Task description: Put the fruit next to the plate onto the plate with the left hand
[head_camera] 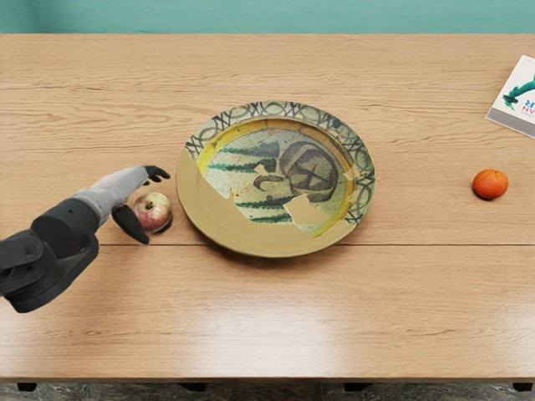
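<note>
Hand spread at the apple, beside the plate

Table (pixel 267 317) of pale wood fills the view. The left arm comes in at the lower left, and the left hand (pixel 124 190) reaches toward the apple (pixel 153 210). Its fingers are spread wide, one dark fingertip (pixel 155 174) past the far side of the fruit and the thumb (pixel 131 224) at its near left. The thumb may touch the skin, but the view does not settle it, and the hand has not closed into a grasp. The apple sits on the table just left of the plate (pixel 251 238), close to its rim. Well off to the right lies an orange (pixel 490 184), and farther back a book (pixel 517 96) at the edge.
</note>
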Robot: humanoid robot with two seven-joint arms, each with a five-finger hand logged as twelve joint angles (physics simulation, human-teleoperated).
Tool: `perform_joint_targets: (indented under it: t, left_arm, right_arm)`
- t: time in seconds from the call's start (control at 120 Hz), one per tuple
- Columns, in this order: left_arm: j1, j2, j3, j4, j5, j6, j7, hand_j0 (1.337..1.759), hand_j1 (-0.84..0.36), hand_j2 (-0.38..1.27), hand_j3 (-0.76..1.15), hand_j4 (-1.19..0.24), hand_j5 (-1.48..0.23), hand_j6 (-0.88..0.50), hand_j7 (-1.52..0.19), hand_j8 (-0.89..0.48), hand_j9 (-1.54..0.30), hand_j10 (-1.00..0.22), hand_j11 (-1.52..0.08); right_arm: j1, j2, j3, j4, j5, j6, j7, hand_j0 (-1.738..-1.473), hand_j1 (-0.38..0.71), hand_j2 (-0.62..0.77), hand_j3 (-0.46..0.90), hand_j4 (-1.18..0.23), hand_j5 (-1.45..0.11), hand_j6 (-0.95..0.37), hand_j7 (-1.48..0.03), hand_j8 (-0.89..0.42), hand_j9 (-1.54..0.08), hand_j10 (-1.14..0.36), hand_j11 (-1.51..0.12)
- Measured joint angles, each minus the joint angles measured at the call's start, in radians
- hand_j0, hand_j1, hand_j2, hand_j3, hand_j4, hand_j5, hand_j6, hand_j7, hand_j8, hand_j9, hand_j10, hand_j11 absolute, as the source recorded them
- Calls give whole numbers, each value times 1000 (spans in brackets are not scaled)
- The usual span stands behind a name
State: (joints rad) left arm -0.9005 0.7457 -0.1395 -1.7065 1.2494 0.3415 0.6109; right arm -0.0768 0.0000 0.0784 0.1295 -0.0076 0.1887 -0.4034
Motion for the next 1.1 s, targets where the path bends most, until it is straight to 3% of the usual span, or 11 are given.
perform_joint_targets:
  t: [0.717, 1.1]
  left_arm:
    - [35, -45, 3, 58, 23, 11, 0, 1658, 2, 63, 0, -295, -380, -297, -379, -297, -379, -295, -379]
    - [50, -51, 2, 63, 55, 14, 0, 1658, -160, 90, 0, -431, -555, -410, -555, -431, -555, -430, -555]
  right_arm:
    - [-1, 0, 1, -1, 0, 0, 0, -1658, -349, 0, 0, 0, 0, 0, 0, 0, 0, 0, 0]
    - [-3, 0, 1, -1, 0, 0, 0, -1658, -349, 0, 0, 0, 0, 0, 0, 0, 0, 0, 0]
